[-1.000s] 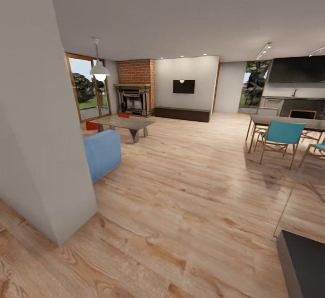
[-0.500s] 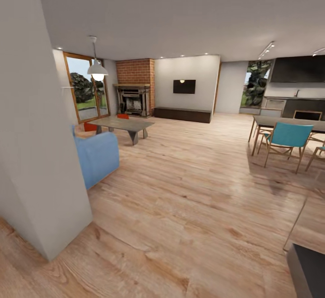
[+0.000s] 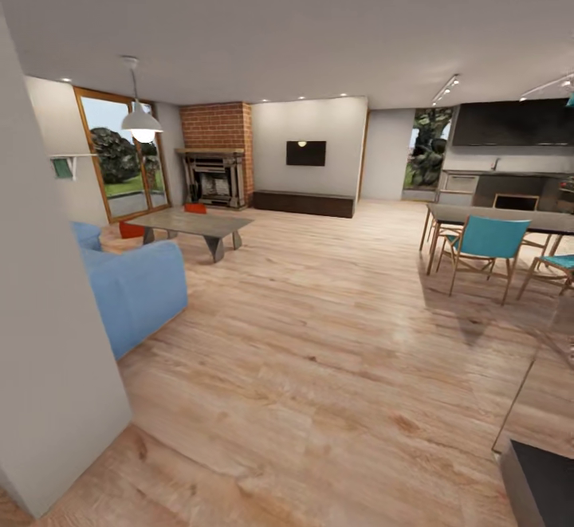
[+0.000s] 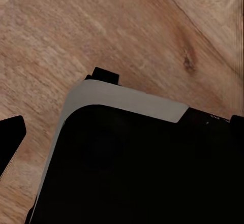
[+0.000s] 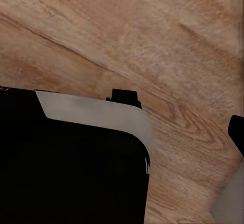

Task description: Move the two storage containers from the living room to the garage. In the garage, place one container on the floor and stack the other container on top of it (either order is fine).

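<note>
The two storage containers [image 3: 132, 230] lie far ahead and to the left in the head view, in the living room, well apart from the robot. One orange-red bin sits on the wood plank floor [image 3: 319, 336] just beyond the blue sofa [image 3: 131, 288], near the glass doors [image 3: 119, 156]. The other [image 3: 195, 208] shows as a small red shape behind the low coffee table [image 3: 199, 226], toward the fireplace [image 3: 211, 178]; whether it rests on the floor or on the table I cannot tell. Both are too small to read their long axes. They sit on the left arm's side, so that arm looks the nearer once the base closes in past the sofa. Both wrist views look down on plank floor past the dark robot body [image 4: 137, 168]; how far either hand is open I cannot tell, and nothing appears held
</note>
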Controlling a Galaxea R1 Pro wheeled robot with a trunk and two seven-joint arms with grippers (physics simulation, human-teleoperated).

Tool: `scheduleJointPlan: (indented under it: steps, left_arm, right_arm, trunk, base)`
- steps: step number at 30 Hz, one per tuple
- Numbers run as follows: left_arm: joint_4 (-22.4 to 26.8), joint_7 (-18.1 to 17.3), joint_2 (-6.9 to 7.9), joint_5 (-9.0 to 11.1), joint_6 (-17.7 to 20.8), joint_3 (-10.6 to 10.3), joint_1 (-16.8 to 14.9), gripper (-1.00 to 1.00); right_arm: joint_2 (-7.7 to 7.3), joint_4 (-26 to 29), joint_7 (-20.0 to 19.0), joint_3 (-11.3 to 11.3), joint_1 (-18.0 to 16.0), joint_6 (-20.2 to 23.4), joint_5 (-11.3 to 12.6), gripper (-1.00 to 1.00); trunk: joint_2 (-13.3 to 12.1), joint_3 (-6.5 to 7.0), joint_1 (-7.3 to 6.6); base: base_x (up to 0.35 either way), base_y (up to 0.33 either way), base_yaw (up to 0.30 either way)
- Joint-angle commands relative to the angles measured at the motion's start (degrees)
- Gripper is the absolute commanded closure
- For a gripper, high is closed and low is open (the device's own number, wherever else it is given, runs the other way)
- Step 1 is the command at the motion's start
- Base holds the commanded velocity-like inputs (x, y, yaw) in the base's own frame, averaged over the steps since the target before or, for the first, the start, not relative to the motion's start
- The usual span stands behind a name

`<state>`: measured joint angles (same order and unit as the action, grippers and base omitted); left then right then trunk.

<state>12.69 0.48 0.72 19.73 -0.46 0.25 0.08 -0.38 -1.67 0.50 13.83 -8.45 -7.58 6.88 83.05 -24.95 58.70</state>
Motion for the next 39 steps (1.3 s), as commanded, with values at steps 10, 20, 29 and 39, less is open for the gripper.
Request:
scheduleJointPlan:
  steps: [10, 20, 29, 39]
  left_arm:
    - [0.1, 0.0, 0.06, -0.1, 0.2, 0.0, 0.0, -1.00]
    - [0.1, -0.6, 0.07, -0.2, 0.0, 0.0, 0.0, -1.00]
    - [0.1, -0.6, 0.04, -0.4, -0.1, 0.0, 0.0, -1.00]
    - [0.5, -0.4, 0.07, -0.4, 0.1, 0.0, 0.0, -1.00]
  right_arm:
    - [-0.06, -0.2, 0.0, 0.6, -0.1, -0.3, 0.5, -1.00]
    - [-0.14, -0.2, 0.5, 0.8, -0.1, -0.3, 0.4, -1.00]
    - [-0.09, -0.2, 0.3, 0.9, -0.1, -0.3, 0.1, -1.00]
    - [-0.59, -0.2, 0.4, 0.9, -0.1, -0.3, 0.1, -1.00]
  trunk:
    - [0.0, -0.06, 0.03]
    - [0.0, -0.06, 0.03]
    - [0.0, -0.06, 0.03]
    - [0.0, -0.06, 0.03]
  base:
    - [0.323, 0.000, -0.238]
    - [0.323, 0.000, -0.022]
    - [0.323, 0.000, 0.000]
    - [0.323, 0.000, 0.000]
